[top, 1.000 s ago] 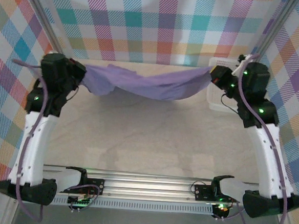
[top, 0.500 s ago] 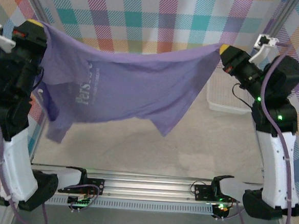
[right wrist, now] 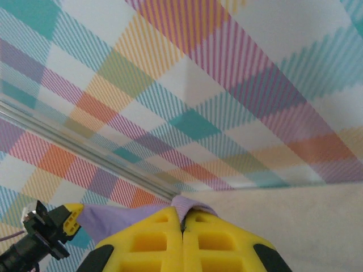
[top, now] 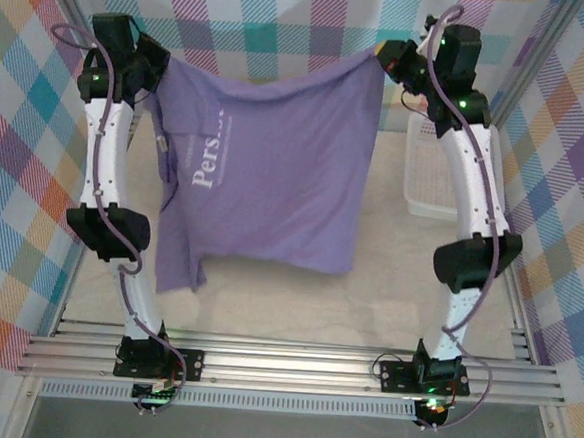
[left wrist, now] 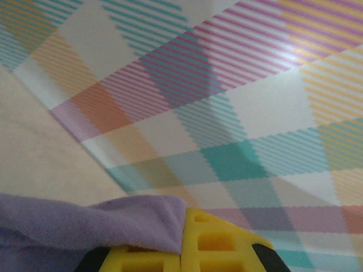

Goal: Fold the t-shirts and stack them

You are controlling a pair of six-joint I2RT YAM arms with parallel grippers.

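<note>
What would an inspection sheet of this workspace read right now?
Surface: table, pale and mottled.
Job's things: t-shirt, unfolded, hanging spread between both grippers, white print showing.
Clutter: basket at the table's far right, partly behind the right arm; nothing else seen.
Grippers: left gripper shut on the t-shirt; right gripper shut on the t-shirt.
Cables: purple cables run along both arms.
Surroundings: plaid walls on three sides.

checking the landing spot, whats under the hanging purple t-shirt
Bare table shows past the hem of the t-shirt, with a white basket beside its right edge. The table patch the cloth covers cannot be seen.
</note>
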